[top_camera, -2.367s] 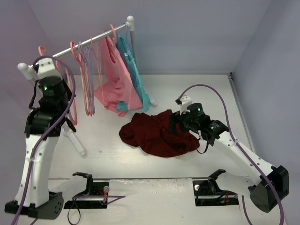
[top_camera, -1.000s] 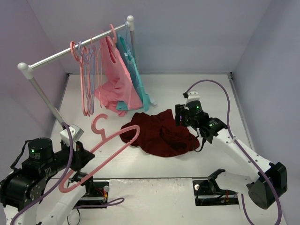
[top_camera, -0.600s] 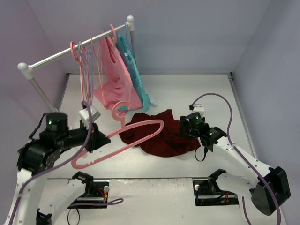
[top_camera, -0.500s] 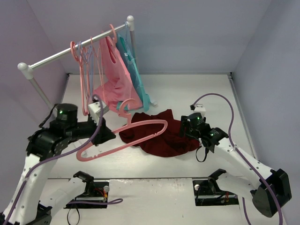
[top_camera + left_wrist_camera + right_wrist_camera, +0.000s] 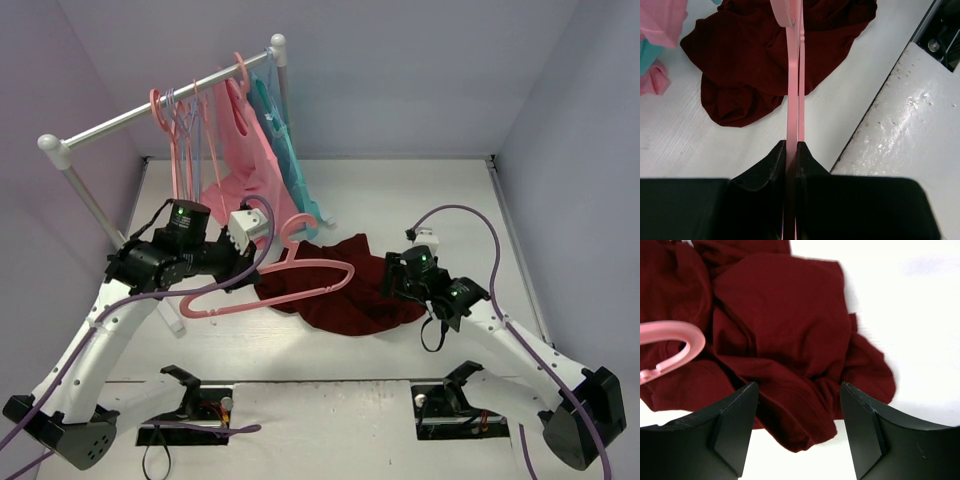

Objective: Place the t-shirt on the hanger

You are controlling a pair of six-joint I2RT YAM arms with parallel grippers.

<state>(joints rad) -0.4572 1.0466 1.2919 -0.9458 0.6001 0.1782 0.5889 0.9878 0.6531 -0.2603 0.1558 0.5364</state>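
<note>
Top view: left gripper [image 5: 236, 276] is pinching the hanger [image 5: 310, 266], holding it over the left edge of the t-shirt [image 5: 350, 295], which is lying crumpled on the table [image 5: 420, 190]. Right gripper [image 5: 392, 283] is hovering at its right edge.
Left wrist: jaws are pressing together on the hanger's upper bar.
Right wrist: 2 fingers are standing spread above the t-shirt, gripping nothing; contact with cloth unclear.
</note>
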